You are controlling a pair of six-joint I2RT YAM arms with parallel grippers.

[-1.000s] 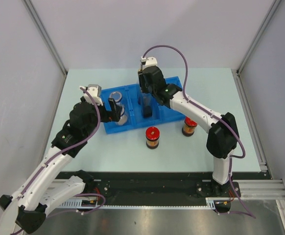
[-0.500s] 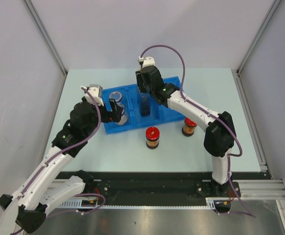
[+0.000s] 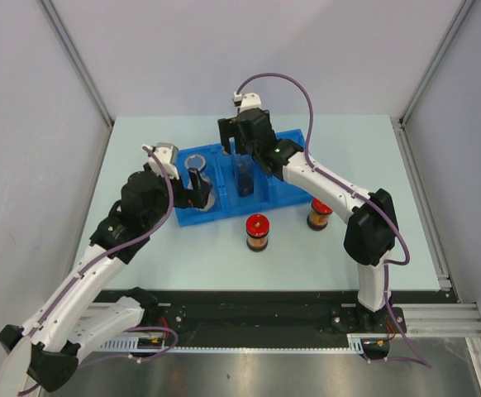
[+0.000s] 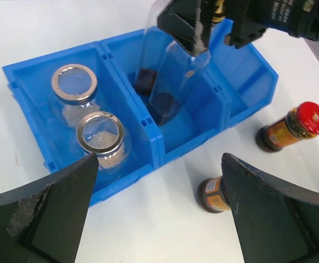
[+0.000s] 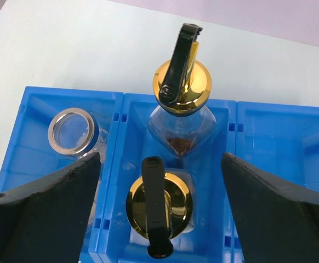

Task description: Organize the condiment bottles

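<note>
Right wrist view: your right pincer (image 5: 160, 159) hangs open over both gold-spouted bottles (image 5: 195, 82), standing in the blue tray's (image 5: 66, 96) middle compartment. Rise straight up, clear of the spouts. Left pincer (image 4: 159, 159) is open too.

Blue plastic tray (image 3: 192, 217), split by two dividers into three bins side by side, toward the far middle of a pale green worktop (image 3: 298, 260). Grey panel walls (image 3: 183, 58) around three sides. Black rail (image 3: 249, 310) along the near edge.
</note>
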